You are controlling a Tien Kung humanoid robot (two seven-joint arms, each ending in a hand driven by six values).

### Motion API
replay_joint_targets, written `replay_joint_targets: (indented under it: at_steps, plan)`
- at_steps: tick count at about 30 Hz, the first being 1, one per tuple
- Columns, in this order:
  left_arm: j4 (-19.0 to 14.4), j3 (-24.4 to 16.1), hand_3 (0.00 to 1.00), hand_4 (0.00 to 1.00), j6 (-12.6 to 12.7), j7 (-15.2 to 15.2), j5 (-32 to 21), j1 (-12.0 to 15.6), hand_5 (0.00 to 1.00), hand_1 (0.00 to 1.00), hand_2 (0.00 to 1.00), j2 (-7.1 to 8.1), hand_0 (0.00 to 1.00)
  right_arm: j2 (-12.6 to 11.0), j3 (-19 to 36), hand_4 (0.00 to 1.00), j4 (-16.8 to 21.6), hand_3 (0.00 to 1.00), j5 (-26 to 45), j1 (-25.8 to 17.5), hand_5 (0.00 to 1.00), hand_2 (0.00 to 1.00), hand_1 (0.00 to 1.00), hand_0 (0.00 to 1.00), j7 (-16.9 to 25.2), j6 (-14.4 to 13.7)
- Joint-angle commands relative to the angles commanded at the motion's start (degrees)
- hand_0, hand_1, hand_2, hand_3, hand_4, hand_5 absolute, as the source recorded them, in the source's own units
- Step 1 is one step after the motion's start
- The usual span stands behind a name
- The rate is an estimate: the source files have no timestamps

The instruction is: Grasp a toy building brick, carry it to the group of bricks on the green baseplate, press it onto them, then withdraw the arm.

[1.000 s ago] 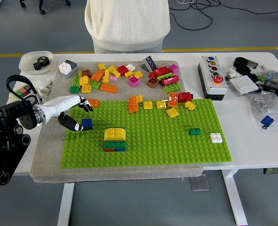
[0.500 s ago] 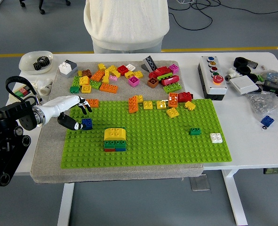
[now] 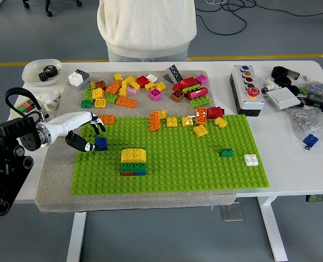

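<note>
While fingers (image 3: 95,124) curl | thumb touches blue brick (image 3: 101,143)

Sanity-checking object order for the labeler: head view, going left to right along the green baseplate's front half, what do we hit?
left hand → blue brick → yellow-topped brick stack → small green brick → white brick, all on the green baseplate.

A blue brick (image 3: 100,143) sits on the green baseplate (image 3: 194,169) near its left edge. The stack (image 3: 133,162), yellow over green, red and blue, stands just right.
</note>
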Motion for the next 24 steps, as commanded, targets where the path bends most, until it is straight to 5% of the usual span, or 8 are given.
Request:
replay_joint_targets:
  at_steps: [24]
  plan:
    - [0.6,0.3,0.705,0.897,1.0,0.6,0.0,0.4,0.183,0.806,0.683,-0.91,0.998,0.0,-0.2,0.896,0.0,0.634,0.0,0.1,0.478,0.729,0.649,0.749,0.0,0.0]
